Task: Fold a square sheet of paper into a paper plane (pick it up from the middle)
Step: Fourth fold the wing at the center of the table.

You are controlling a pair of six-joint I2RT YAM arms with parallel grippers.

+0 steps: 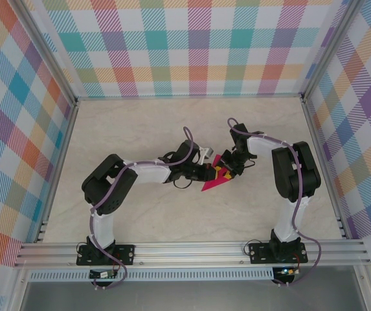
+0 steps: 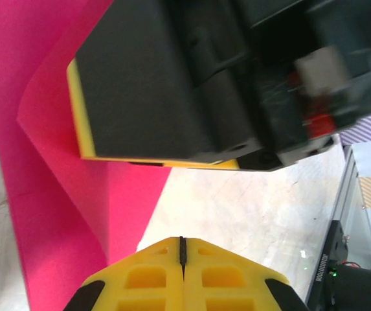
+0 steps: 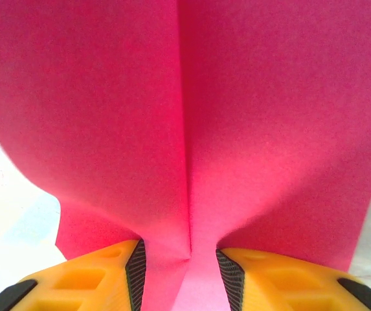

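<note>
Step in hand, as you should read it: the centre crease. The square sheet of paper [image 3: 256, 97] is not lying flat. It sits between the two tools near the middle of the table [image 1: 140, 129], and in the right wrist view a straight fold line runs down its middle.

Right gripper [image 3: 180, 259]: fingers apart, one on either side of that fold line, with the paper dipping into the gap. The pads [image 3: 135, 265] look to touch the sheet's flanks, but the jaws are not clenched on it.

Left gripper [image 2: 182, 259]: fingers pressed together, seam closed. The sheet lies to its left and passes behind one finger. No pink shows in the seam, so you cannot tell whether an edge is caught lower down.

Judgement: well into the task. Centre crease, nose folds, dart shape already.

Next move calls for:
- Close the right fingers squarely on the ridge, so the crease sets on the line and not beside it.
- First confirm that the left tool really anchors the sheet. Thin paper is likely to slip or buckle if pulled from one side only.
</note>
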